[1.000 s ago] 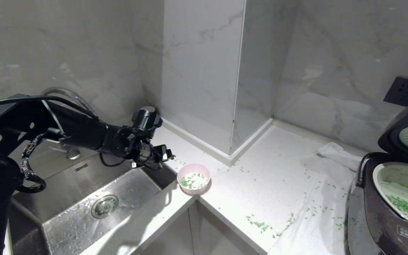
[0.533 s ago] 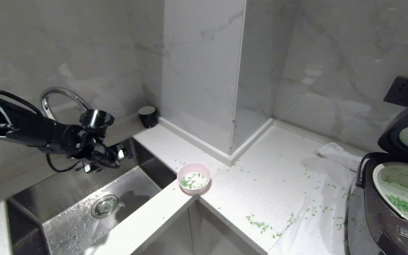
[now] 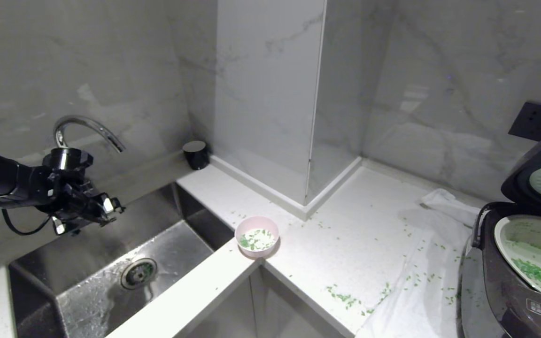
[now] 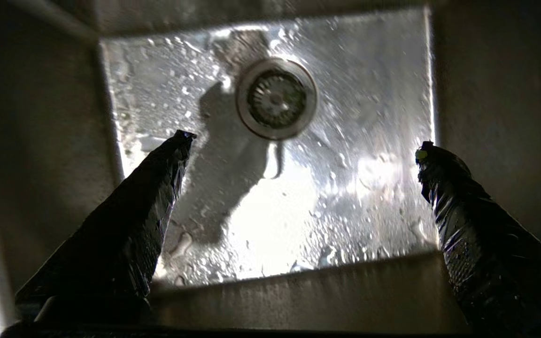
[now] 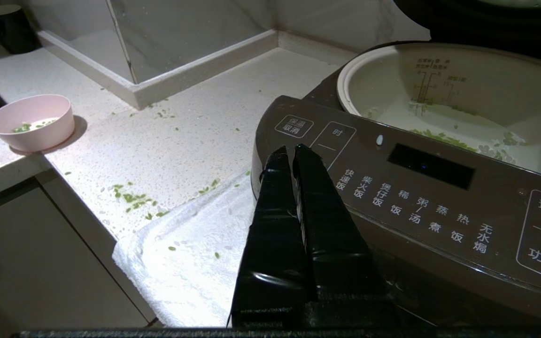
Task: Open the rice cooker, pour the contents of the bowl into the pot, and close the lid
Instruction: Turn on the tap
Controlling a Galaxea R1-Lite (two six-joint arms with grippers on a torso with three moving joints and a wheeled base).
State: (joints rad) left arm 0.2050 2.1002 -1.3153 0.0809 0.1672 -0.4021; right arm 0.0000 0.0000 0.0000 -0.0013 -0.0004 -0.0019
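we hold our left gripper (image 3: 111, 208) wide and empty over the sink (image 3: 176, 244). our right gripper (image 5: 290, 151) sits pinched together before the cooker (image 5: 416, 197), whose lid (image 3: 540, 176) stands up. the bowl (image 3: 257, 236) rests at the counter's (image 3: 359, 234) inner front corner.

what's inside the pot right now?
Green bits lie scattered across the bottom of the pot, with printed level marks on its wall. The pot's near part is hidden behind the rice cooker front.
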